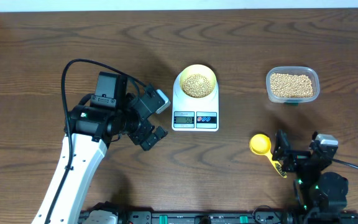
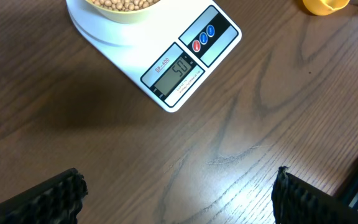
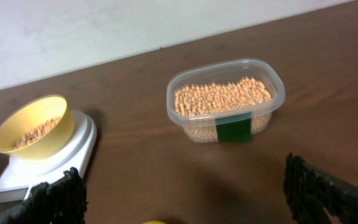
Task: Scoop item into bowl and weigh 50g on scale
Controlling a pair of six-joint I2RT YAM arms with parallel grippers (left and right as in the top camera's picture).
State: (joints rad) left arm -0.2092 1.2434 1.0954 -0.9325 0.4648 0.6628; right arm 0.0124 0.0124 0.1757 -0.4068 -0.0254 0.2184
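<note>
beans (image 1: 197, 85): in bowl (image 1: 197, 70), more in tub (image 1: 293, 85)
bowl: on scale (image 1: 195, 117) platform
scale: display reads roughly 50
left gripper (image 2: 179, 202): wide open, empty, beside scale
right gripper (image 3: 182, 199): wide open, empty
spoon (image 1: 260, 144): on table, by right gripper

Overhead looks straight down on the table (image 1: 42, 50); both wrist views, low and oblique, share the scale (image 1: 195, 117).

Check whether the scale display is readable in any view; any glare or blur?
Left wrist: display sharp, digits legible, no glare. Overhead: scale evenly lit, display small but readable. Right wrist: display barely in frame; tub sharp, claw fingertips dark, slightly soft.
</note>
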